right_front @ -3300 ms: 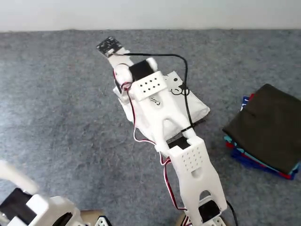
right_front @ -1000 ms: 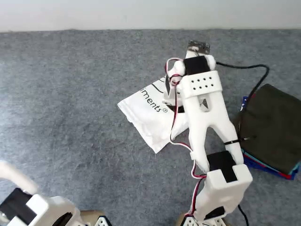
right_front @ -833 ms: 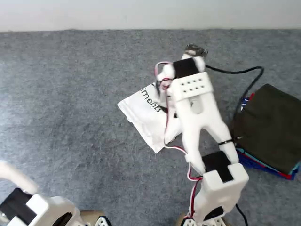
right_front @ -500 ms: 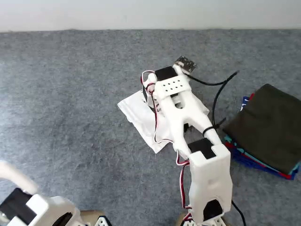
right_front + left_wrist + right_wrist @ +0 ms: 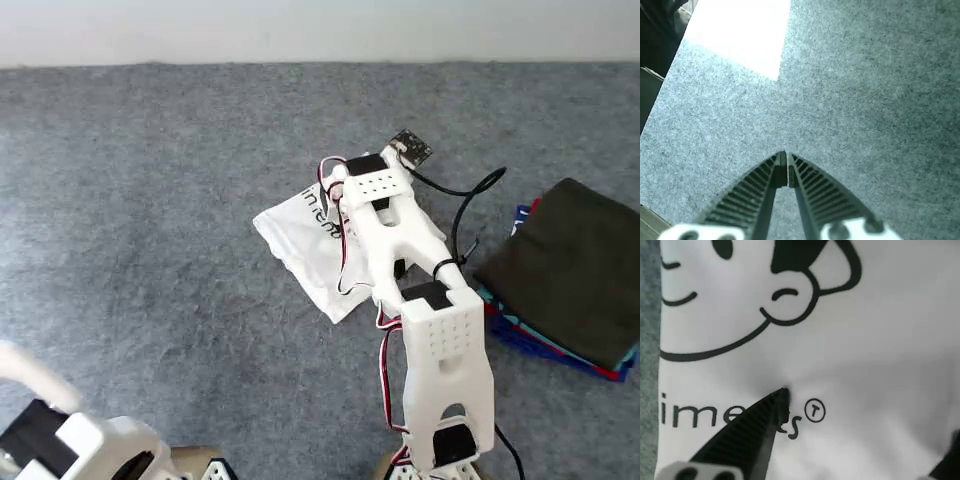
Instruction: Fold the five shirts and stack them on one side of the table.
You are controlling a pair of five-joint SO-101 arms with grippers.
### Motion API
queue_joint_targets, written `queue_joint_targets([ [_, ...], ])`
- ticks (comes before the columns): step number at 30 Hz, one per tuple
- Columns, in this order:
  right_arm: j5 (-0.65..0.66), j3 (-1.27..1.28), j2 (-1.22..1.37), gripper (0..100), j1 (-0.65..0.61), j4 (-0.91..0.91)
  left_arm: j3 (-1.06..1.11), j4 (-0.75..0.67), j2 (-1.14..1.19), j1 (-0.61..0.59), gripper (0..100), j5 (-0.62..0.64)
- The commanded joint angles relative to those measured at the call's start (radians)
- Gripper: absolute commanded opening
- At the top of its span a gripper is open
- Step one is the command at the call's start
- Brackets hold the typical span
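Where the grey surface [image 5: 130,200] meets the lower left corner of the high view, the left arm [image 5: 70,435] sits folded low, cut off by the frame edge. Its wrist view shows the left gripper [image 5: 786,167] aimed down at the surface, fingers [image 5: 810,187] pressed together with nothing between them. A bright white patch [image 5: 740,35] farther off is too washed out to identify.

Near the middle, the right arm [image 5: 440,350] stretches from the near edge, wrist tipped down over a folded white shirt [image 5: 300,245]. It covers much of that shirt and hides its own fingers from above. From the wrist, the right gripper [image 5: 870,412] is spread wide and grips nothing. One tip is down at the printed cloth, the other cut off.

At the right edge lies a stack of folded shirts [image 5: 570,265], a dark one on top.
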Motion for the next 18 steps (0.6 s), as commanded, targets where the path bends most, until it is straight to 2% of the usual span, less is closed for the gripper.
queue_joint_targets([
  [1, 0.009, 0.0, 0.038, 47.8, 0.021, 0.01, 0.001, -0.028, -0.031, 0.008, 2, -0.002],
  [5, 0.009, -0.018, 0.048, 35.1, 0.033, 0.054, 0.001, -0.031, -0.031, 0.008, 2, -0.002],
  [11, 0.015, -0.028, 0.05, 0.9, 0.11, 0.073, 0.001, -0.031, -0.031, 0.008, 2, -0.049],
  [14, 0.086, -0.028, 0.039, 4.0, 0.156, 0.082, 0.001, -0.031, -0.032, 0.008, 2, -0.072],
  [16, 0.14, -0.048, 0.028, 0.4, 0.168, 0.128, 0.001, -0.031, -0.032, 0.008, 2, -0.069],
  [18, 0.178, -0.075, 0.001, 1.1, 0.166, 0.206, 0.001, -0.031, -0.032, 0.008, 2, -0.068],
])
